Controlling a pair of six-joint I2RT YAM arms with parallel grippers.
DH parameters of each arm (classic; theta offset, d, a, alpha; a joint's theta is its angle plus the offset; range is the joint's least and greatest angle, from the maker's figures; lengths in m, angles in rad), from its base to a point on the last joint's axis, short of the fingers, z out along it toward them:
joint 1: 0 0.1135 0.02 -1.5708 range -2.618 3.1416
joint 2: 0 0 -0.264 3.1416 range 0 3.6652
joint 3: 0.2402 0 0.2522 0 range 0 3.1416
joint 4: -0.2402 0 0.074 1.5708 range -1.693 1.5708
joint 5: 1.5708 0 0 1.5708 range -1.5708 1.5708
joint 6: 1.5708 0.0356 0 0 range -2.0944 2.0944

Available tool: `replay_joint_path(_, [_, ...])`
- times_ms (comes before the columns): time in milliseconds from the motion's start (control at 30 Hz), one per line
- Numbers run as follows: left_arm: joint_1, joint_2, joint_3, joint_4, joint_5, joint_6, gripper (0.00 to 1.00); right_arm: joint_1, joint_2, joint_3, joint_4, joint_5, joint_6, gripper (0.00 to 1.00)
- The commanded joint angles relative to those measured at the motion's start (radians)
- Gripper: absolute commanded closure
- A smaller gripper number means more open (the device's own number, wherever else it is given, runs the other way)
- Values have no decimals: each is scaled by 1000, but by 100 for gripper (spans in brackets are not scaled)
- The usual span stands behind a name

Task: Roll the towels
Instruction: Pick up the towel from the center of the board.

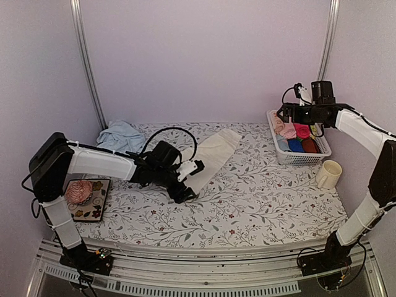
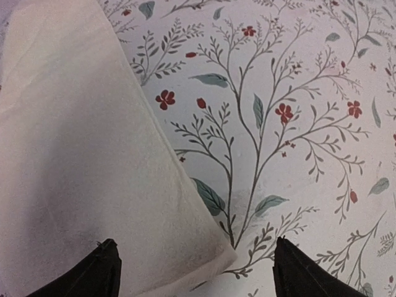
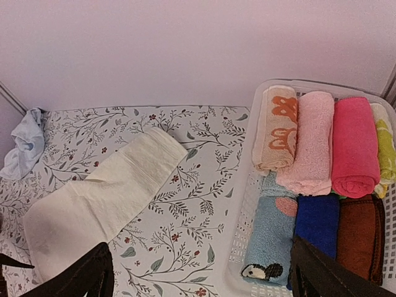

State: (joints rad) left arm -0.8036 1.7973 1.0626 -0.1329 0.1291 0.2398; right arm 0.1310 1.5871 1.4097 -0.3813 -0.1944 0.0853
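Left gripper (image 2: 195, 242) jaws spread wide, gripping nothing, straddling the near corner of cream towel (image 2: 80, 154), flat and unrolled on floral tablecloth (image 2: 297, 124). Right gripper (image 3: 199, 245) spread wide, empty, above basket (image 3: 240, 244). Blue towel (image 1: 120, 135) crumpled far-left.

The cream towel (image 2: 80, 167) lies flat across the left half of the view. Its long edge runs diagonally down to a rounded corner near the bottom centre. To its right, the table (image 2: 297, 124) has a pale cover printed with grey-green sprigs and small red flowers. The left tool (image 2: 198, 278) is spread wide, its dark fingertips (image 2: 93, 275) at the bottom edge: one over the towel, the other over bare cover, with the towel's corner between them.
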Motion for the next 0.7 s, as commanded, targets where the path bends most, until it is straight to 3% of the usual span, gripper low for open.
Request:
replay_joint_path(0, [-15,-57,-49,-39,71,106,15,11,9,30,-16,-25,-6,1])
replay_joint_path(233, [-26,-33,-57,-48,-7,171,17,22,-17,2,-15,-32,-4,1])
replay_joint_path(667, [-71,59,-27,-60,-43,220,40,22,-45,-24,-3,-29,-9,1])
